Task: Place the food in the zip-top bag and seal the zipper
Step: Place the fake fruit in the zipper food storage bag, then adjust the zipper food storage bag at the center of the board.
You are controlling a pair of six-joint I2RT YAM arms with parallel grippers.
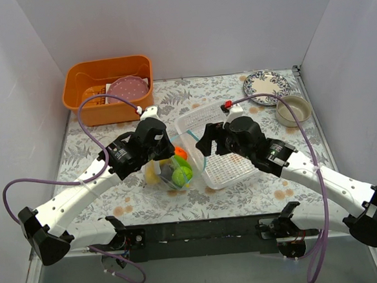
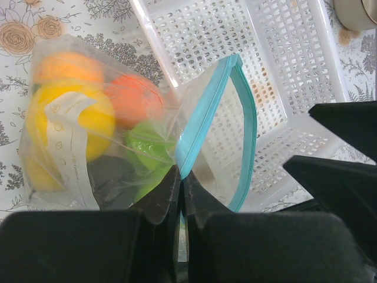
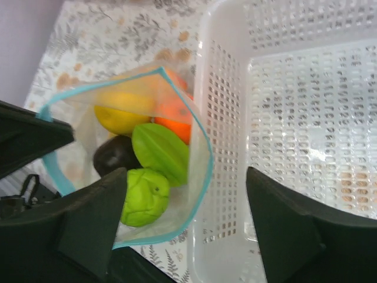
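Pinching the bag (image 2: pixel 65 177) at its blue zipper (image 2: pixel 203 127), the left gripper (image 2: pixel 181 188) is clamped on the near rim of the mouth, which gapes open. The food (image 3: pixel 147 197) lies inside: yellow, orange, green and dark pieces. The right gripper (image 3: pixel 185 177) hangs above, jaws wide apart, straddling the bag's mouth and the white basket (image 3: pixel 283 88) just beside it.

Zip-top bag (image 2: pixel 141 132): clear, crinkly, white label; held up by the left gripper, mouth gaping open.
Food (image 3: pixel 147 168): yellow, orange, green and dark brown pieces inside the bag.
Zipper (image 2: pixel 206 118): teal-blue strip, unsealed, sides bowed apart.
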